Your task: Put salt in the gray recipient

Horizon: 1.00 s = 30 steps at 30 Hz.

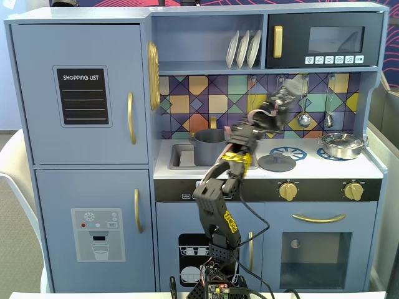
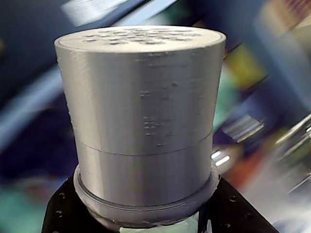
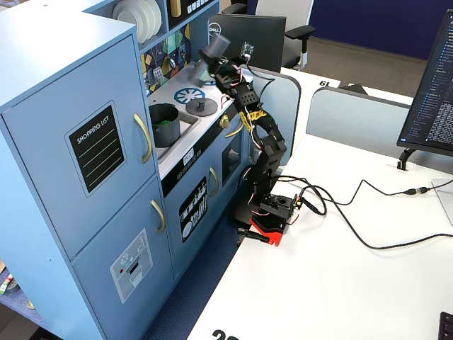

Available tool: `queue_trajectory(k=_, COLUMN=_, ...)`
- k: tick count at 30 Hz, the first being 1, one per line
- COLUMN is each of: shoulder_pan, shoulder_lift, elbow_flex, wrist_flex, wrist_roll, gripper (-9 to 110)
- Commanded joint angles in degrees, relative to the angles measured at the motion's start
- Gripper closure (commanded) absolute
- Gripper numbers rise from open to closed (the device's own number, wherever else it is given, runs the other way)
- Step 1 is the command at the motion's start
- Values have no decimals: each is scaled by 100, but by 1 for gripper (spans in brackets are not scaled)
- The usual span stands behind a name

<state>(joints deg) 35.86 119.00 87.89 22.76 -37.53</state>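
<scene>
In a fixed view, your gripper holds the salt raised above the stove surface, well right of the gray recipient in the sink; the carry is left. The wrist view shows the jaws clamped on the shaker's base, with its perforated top visible at the upper end. In the other fixed view, its long axis tilts, top toward the back wall.

Black jointed arm, yellow stickers, red base (beside it, trailing black cables), exposed wiring
</scene>
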Motion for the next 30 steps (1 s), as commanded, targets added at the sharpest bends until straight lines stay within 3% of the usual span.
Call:
queue_trajectory(k=1, shoulder_pan=-1081, shoulder_lift=773, elbow_flex=-88, wrist_flex=598, wrist_roll=1995, gripper=102)
queue_trajectory(k=8, shoulder_pan=-2804, shoulder_lift=352, elbow_flex=-589, wrist_flex=1020, wrist_roll=4992, gripper=101)
queue_trajectory(k=15, shoulder_pan=-3604, shoulder_lift=-879, elbow_flex=-1811, wrist_flex=1090, wrist_roll=7523, gripper=99)
queue_trajectory(k=20, shoulder_pan=-3929, shoulder_lift=-1178, elbow_flex=-2004, wrist_flex=642, wrist_roll=8341, gripper=101)
queue_trajectory(k=24, shoulder_pan=-3902, shoulder_lift=-1362, elbow_flex=-2188, wrist_flex=976, wrist_roll=8912, gripper=102)
queue_trajectory(k=30, shoulder_pan=-3727, shoulder_lift=-1881, elbow_flex=-3190, wrist_flex=3111, wrist_roll=9334, gripper=102)
